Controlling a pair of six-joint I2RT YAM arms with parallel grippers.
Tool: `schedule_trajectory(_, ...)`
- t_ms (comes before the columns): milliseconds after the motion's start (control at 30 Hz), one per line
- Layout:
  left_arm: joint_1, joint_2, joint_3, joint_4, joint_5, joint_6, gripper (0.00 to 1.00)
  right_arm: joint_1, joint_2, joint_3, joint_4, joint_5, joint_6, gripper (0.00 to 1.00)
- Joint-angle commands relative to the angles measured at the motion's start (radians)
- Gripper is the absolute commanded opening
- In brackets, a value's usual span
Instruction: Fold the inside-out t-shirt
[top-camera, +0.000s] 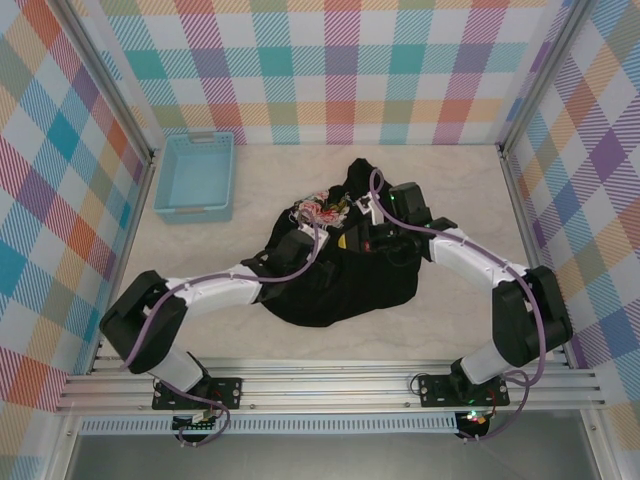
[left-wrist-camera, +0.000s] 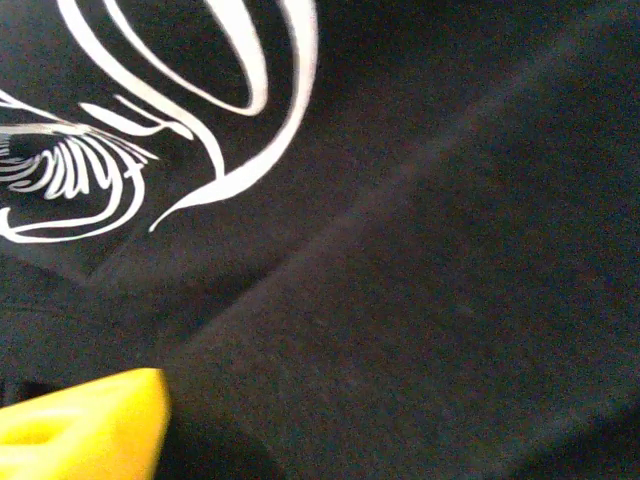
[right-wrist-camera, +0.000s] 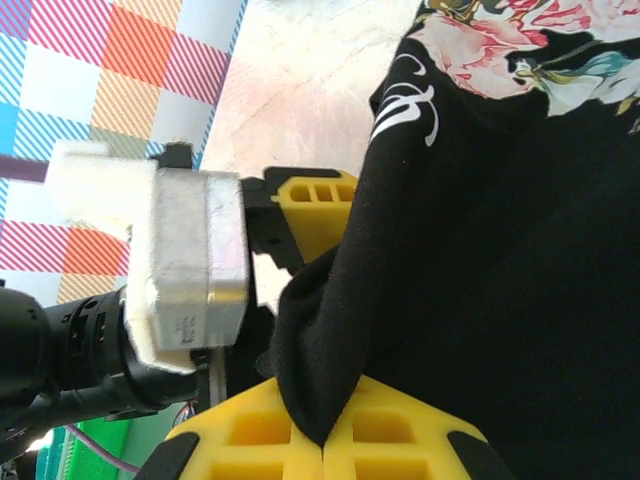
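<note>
The inside-out t-shirt (top-camera: 330, 290) lies crumpled in a black heap at the table's middle, its pink-and-white floral patch (top-camera: 318, 210) at the heap's far left. My right gripper (right-wrist-camera: 323, 445) is shut on a pinched fold of the black cloth (right-wrist-camera: 520, 250), which hangs over it. My left gripper (top-camera: 338, 240) is just left of it, against the same bunch. One yellow finger (left-wrist-camera: 90, 425) sits far out at the left wrist view's edge, jaws apart, with black cloth bearing a white print (left-wrist-camera: 420, 250) across the gap. The other finger is hidden. In the right wrist view the left gripper's finger (right-wrist-camera: 312, 190) sticks out from behind the cloth.
A light blue plastic basket (top-camera: 197, 175) stands at the far left of the table, by the left wall. Plaid walls close in three sides. Bare tabletop (top-camera: 460, 190) surrounds the shirt. Both arms meet over the heap.
</note>
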Motion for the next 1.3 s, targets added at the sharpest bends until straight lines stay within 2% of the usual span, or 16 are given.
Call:
schedule_trajectory(0,0.016,0.042,0.058,0.033,0.038,0.02,0.55,-0.021,-0.065,-0.033,0.0,-0.024,-0.043,0.0)
schedule_trajectory(100,0.06,0.023,0.077,0.007,0.246,-0.022,0.2,-0.03,-0.109,-0.046,-0.063,0.095,-0.103,0.0)
schedule_trajectory(133,0.078,0.005,0.079,-0.001,0.35,-0.042,0.12,-0.029,-0.122,-0.052,-0.081,0.149,-0.121,0.0)
schedule_trajectory(200,0.118,-0.041,0.082,-0.021,0.568,-0.124,0.0,-0.019,-0.149,-0.062,-0.123,0.34,-0.147,0.0)
schedule_trajectory(233,0.134,-0.061,0.083,-0.026,0.641,-0.169,0.0,-0.005,-0.154,-0.06,-0.145,0.43,-0.163,0.0)
schedule_trajectory(300,0.155,-0.096,0.103,-0.077,0.764,-0.251,0.0,0.051,-0.148,-0.035,-0.208,0.646,-0.197,0.11)
schedule_trajectory(367,0.161,-0.114,0.142,-0.187,0.77,-0.288,0.0,0.105,-0.148,-0.029,-0.22,0.75,-0.222,0.23)
schedule_trajectory(467,0.178,-0.135,0.177,-0.279,0.762,-0.343,0.0,0.165,-0.189,-0.073,-0.174,0.756,-0.24,0.37)
schedule_trajectory(600,0.209,-0.15,0.206,-0.305,0.791,-0.405,0.0,0.222,-0.276,-0.173,-0.056,0.663,-0.226,0.52)
schedule_trajectory(733,0.221,-0.151,0.241,-0.328,0.824,-0.42,0.0,0.272,-0.312,-0.243,0.015,0.673,-0.211,0.67)
schedule_trajectory(833,0.225,-0.154,0.255,-0.335,0.846,-0.412,0.0,0.28,-0.294,-0.268,0.049,0.703,-0.215,0.71)
schedule_trajectory(933,0.229,-0.168,0.248,-0.334,0.862,-0.406,0.0,0.28,-0.221,-0.244,0.059,0.767,-0.224,0.71)
schedule_trajectory(1033,0.238,-0.186,0.242,-0.369,0.861,-0.395,0.0,0.279,-0.128,-0.196,0.099,0.766,-0.24,0.68)
schedule_trajectory(1067,0.243,-0.191,0.238,-0.378,0.855,-0.388,0.0,0.276,-0.102,-0.183,0.11,0.772,-0.238,0.63)
schedule_trajectory(1167,0.256,-0.208,0.217,-0.384,0.844,-0.376,0.0,0.239,-0.074,-0.168,0.132,0.711,-0.224,0.37)
schedule_trajectory(1267,0.273,-0.228,0.199,-0.394,0.795,-0.364,0.0,0.188,-0.123,-0.203,0.187,0.508,-0.227,0.13)
